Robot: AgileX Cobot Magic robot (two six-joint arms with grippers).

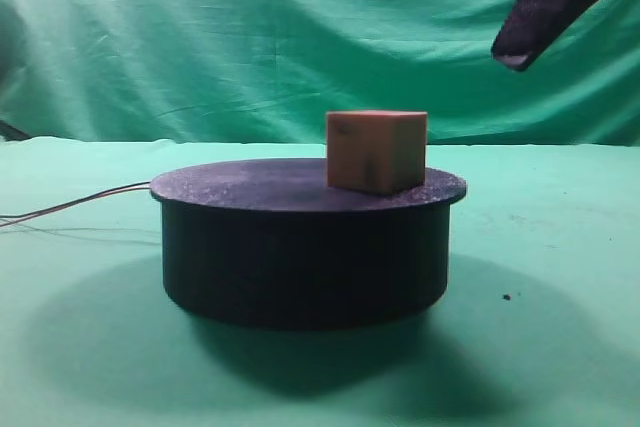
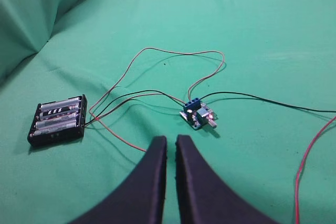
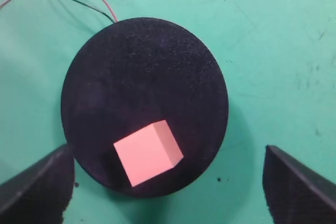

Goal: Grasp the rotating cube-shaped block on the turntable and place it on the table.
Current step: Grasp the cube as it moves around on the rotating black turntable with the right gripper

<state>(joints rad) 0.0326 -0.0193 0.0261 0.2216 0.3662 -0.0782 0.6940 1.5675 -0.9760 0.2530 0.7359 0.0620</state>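
Note:
The cube-shaped block [image 1: 376, 151], salmon with faint dark smudges, stands on the right part of the black turntable [image 1: 260, 187] top. From above, the cube-shaped block [image 3: 148, 152] sits near the disc's near edge on the turntable [image 3: 142, 77]. My right gripper [image 1: 430, 12] hangs open well above the block, its two fingers spread wider than the block. In the right wrist view the right gripper [image 3: 167, 149] fingers flank the disc, touching nothing. My left gripper [image 2: 171, 139] is shut and empty over the green table [image 2: 262, 35], away from the turntable.
Thin wires [image 1: 70, 209] trail left from the turntable. A black battery holder [image 2: 58, 120], a small blue circuit board [image 2: 198, 115] and looping red and black wires [image 2: 178, 53] lie on the cloth before the left gripper. A green backdrop [image 1: 150, 37] hangs behind.

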